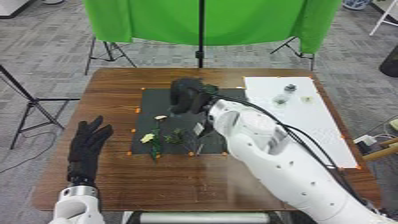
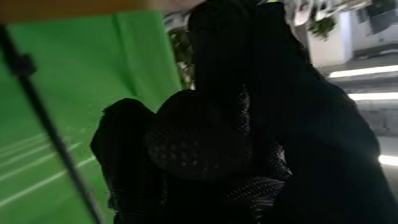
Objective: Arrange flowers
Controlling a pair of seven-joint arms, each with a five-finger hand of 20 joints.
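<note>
Nearest, over the desk (image 1: 115,187) and left of the dark mat (image 1: 151,104), the left hand (image 1: 85,147) has its fingers spread. Farther in, the yellow flower (image 1: 148,137) and the pale flower (image 1: 161,117) lie on the mat, heads away from the robot and stems (image 1: 155,151) running back toward it. Beyond both, over the mat's far part, is the right hand (image 1: 185,95); whether it pinches anything I cannot tell, but reaching either flower would mean moving nearer and leftward, then gripping across the stem.
</note>
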